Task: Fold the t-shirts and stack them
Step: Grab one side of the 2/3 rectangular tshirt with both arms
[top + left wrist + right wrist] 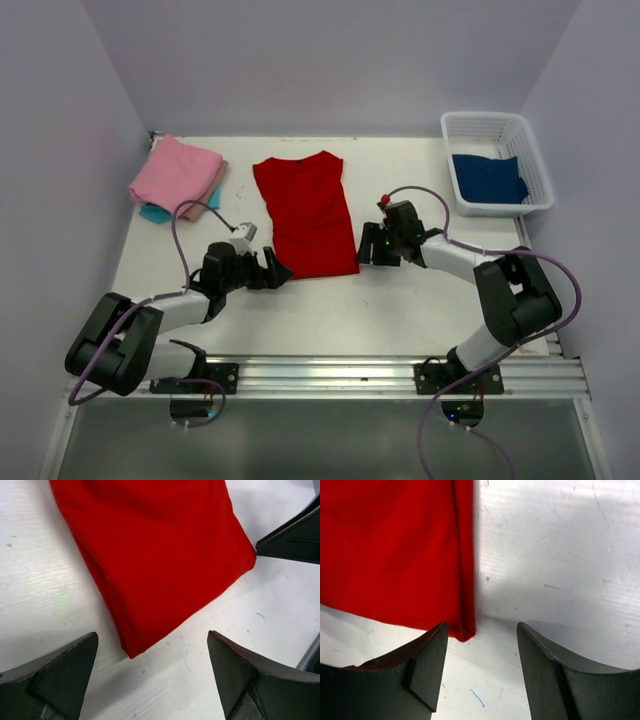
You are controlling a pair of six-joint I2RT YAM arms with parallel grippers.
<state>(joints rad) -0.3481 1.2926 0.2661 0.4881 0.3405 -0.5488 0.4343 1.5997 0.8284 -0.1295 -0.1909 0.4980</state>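
A bright red t-shirt [304, 212] lies flat on the table, its sides folded in to a long strip, collar at the far end. My left gripper [275, 272] is open just off the strip's near left corner [131, 652]. My right gripper [366, 250] is open just off its near right corner [465, 635]. Neither holds cloth. A stack of folded shirts [175, 177], pink on top with turquoise and beige beneath, sits at the far left. A dark blue t-shirt [488, 178] lies in the basket.
A white mesh basket [531, 150] stands at the far right corner. Walls enclose the table on the left, back and right. The right gripper's black finger [295, 532] shows in the left wrist view, beyond the red strip.
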